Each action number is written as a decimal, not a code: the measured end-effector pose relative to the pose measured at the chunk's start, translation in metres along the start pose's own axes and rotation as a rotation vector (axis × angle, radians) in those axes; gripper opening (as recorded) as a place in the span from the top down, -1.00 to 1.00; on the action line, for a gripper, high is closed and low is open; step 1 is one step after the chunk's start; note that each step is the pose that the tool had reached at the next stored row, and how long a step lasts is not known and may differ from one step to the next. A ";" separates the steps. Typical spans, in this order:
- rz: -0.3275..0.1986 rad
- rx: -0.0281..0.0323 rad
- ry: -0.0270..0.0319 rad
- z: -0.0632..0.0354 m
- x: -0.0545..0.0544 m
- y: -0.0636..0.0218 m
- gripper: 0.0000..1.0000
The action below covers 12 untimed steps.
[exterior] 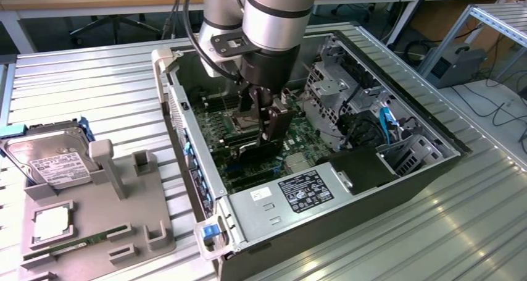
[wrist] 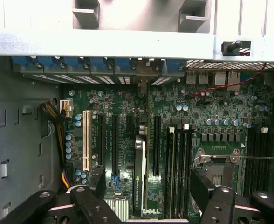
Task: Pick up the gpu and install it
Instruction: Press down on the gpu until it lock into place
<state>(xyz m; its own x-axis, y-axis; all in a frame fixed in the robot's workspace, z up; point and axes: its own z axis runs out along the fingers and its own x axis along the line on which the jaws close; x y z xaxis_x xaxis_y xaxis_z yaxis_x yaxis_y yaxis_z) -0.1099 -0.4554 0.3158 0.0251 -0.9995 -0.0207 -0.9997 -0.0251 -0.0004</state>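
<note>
Wide-open jaws astride seated gpu (wrist: 139, 172), gripping nothing.

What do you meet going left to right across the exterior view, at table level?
Hard drive → grey holder tray → blue latch → gpu standing in the motherboard → power supply label → drive cage.

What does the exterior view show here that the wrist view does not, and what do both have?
Exterior alone: the hard drive and the green memory stick on the gray parts tray beside the computer case; also the power supply label. Wrist alone: the white expansion slot. Both: the open pincer over the motherboard, with the gpu standing in its slot.
</note>
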 end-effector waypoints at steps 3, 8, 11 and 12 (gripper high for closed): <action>0.000 0.0000 0.0000 0.0000 0.000 0.0000 -0.65; 0.000 0.0000 0.0000 0.0000 0.000 0.0000 -0.65; 0.000 0.0000 0.0000 0.0000 0.000 0.0000 -0.65; 0.000 0.0000 0.0000 0.0000 0.000 0.0000 -0.65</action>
<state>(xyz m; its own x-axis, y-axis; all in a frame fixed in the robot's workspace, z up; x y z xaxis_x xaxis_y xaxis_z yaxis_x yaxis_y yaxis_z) -0.1099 -0.4553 0.3158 0.0251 -0.9995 -0.0206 -0.9997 -0.0251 -0.0003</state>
